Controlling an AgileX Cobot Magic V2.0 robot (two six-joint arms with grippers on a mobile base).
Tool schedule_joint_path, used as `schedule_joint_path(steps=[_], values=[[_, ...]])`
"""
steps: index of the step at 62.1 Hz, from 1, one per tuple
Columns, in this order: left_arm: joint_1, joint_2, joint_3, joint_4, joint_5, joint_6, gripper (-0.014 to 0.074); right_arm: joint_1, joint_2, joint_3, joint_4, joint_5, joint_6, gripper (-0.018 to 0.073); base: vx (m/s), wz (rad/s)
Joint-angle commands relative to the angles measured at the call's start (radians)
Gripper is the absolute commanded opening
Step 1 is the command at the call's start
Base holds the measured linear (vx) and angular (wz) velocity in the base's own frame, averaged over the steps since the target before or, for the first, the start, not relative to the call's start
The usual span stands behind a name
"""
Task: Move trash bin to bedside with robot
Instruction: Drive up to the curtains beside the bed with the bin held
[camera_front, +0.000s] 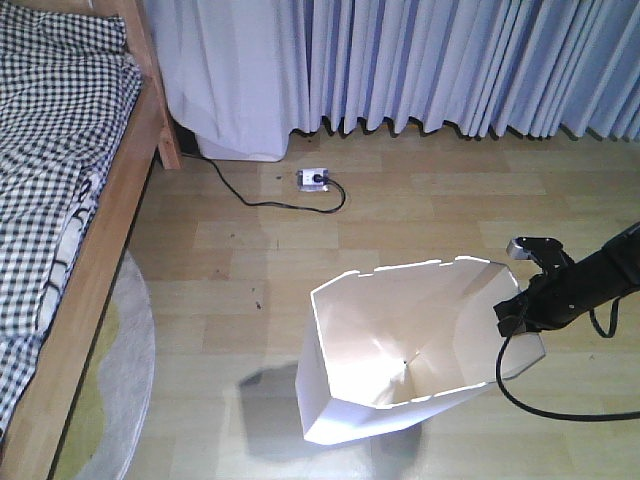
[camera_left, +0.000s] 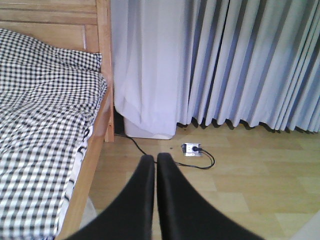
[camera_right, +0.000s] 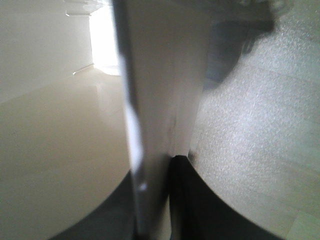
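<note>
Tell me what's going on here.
The right gripper is clamped on the rim of the white trash bin, holding it tilted over the wooden floor. The bin is apart from the bed, not yet beside it. The left gripper is shut and empty, facing the curtains.

The front camera is looking steeply down, bed (camera_front: 50, 200) at left, curtain (camera_front: 450, 60) along the top; the left wrist camera is sharing both from lower. The right wrist camera is pressing close against the bin (camera_right: 155, 90) wall.
</note>
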Motion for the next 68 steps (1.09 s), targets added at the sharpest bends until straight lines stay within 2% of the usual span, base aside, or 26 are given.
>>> schedule_joint_path(steps=[1,68], values=[[0.001,-0.014,0.012,-0.004,-0.069,-0.006,-0.0006,-0.003,-0.078,-0.017,0.08,0.141,-0.003,-0.0005,0.25,-0.05],[0.001,-0.014,0.012,-0.004,-0.069,-0.006,-0.0006,-0.003,-0.078,-0.017,0.08,0.141,-0.003,-0.0005,0.25,0.0]])
